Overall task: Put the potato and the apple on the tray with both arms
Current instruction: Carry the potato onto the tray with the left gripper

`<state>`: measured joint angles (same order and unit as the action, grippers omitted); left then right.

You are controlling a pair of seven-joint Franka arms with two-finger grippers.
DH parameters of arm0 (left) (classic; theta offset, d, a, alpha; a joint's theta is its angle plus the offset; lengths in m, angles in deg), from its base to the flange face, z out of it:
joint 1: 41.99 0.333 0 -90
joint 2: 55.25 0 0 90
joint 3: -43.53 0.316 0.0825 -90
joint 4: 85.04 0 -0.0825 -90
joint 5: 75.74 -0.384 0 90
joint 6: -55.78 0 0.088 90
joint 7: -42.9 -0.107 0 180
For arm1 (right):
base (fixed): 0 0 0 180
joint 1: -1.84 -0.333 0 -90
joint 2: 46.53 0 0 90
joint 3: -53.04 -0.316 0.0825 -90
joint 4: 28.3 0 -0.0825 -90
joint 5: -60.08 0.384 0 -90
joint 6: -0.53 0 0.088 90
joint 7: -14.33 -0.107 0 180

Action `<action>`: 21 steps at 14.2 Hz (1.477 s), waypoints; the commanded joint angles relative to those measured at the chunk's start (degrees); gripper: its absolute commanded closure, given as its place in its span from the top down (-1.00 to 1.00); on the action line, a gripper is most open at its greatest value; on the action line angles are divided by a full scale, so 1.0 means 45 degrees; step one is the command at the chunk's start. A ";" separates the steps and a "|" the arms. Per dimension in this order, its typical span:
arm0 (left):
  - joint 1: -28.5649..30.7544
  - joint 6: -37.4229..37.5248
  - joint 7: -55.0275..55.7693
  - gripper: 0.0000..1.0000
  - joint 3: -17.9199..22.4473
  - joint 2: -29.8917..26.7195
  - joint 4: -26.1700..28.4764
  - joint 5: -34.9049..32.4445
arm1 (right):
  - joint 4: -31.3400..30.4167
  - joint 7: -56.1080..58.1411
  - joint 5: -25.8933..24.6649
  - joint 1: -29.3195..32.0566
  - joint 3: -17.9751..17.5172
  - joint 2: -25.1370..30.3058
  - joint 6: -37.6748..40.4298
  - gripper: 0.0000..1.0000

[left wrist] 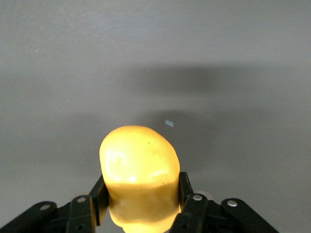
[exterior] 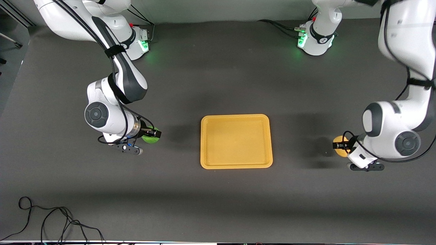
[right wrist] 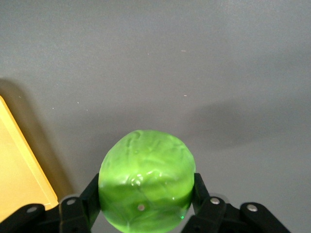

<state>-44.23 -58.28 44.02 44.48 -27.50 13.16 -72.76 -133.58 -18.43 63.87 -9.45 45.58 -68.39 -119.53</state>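
**Both fruits gripped, tray between the arms is bare**

Going across the front view from the right arm's end: the right gripper is closed on the apple, fingers pressed to its two sides at the widest part. Apple sits between the fingertips, poking out past them. In the right wrist view the apple is round, glossy bright green, with a faint veined surface and a shiny glare spot; looks like hard moulded plastic, so probably light, stiff and a bit slippery. A round body gives little flat contact, so a grip across the middle, as now, looks like the safest hold; it could roll once let go. It is off the table.

Next, the tray: flat rectangular orange-yellow plastic, rounded corners, low raised rim, nothing in it. It lies on the dark grey matte table, between the two grippers, nearer the right gripper than the left one. One tray edge shows close beside the right gripper in the right wrist view.

At the left arm's end: the left gripper is clamped on the potato, fingers on both long sides. In the left wrist view the potato is a lumpy oblong, smooth yellow-orange, slightly speckled and shiny. Likely light rigid plastic too; the uneven shape should seat better in the fingers than the apple and roll less on the tray.
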 commanded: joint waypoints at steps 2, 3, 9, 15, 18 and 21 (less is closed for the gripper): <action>-0.0342 0.0796 0.2790 -0.34 -0.1516 -0.1671 0.0113 0.0177 | 0.0446 -0.0279 0.0174 -0.0224 0.0075 -0.0240 0.0293 -0.46; -0.0381 0.0777 0.3764 -0.34 -0.2120 -0.1634 -0.0101 0.0178 | 0.0446 -0.0298 0.0174 -0.0224 0.0075 -0.0240 0.0293 -0.46; -0.2447 -0.1190 0.7890 -0.30 -0.3200 -0.0192 -0.0572 -0.0076 | 0.0466 -0.0377 0.0174 -0.0400 0.0075 -0.0377 0.0293 -0.46; -0.3681 -0.2835 0.9242 -0.19 -0.3200 0.1587 -0.0572 -0.1267 | 0.0485 -0.0377 0.0174 -0.0400 0.0075 -0.0377 0.0293 -0.46; -0.3799 -0.3032 0.9282 -0.14 -0.3200 0.2037 -0.0592 -0.1676 | 0.0854 -0.0551 0.0232 -0.0497 0.0056 -0.0454 0.0293 -0.46; -0.3818 -0.3207 0.9282 0.66 -0.3200 0.2155 -0.0572 -0.1775 | 0.2373 -0.1974 0.0252 -0.1684 0.0056 -0.1408 0.0274 -0.46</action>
<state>-60.30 -72.54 84.30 29.44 -18.32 11.82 -79.64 -129.97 -22.50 64.31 -12.50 45.42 -70.25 -119.52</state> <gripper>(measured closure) 0.401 0.247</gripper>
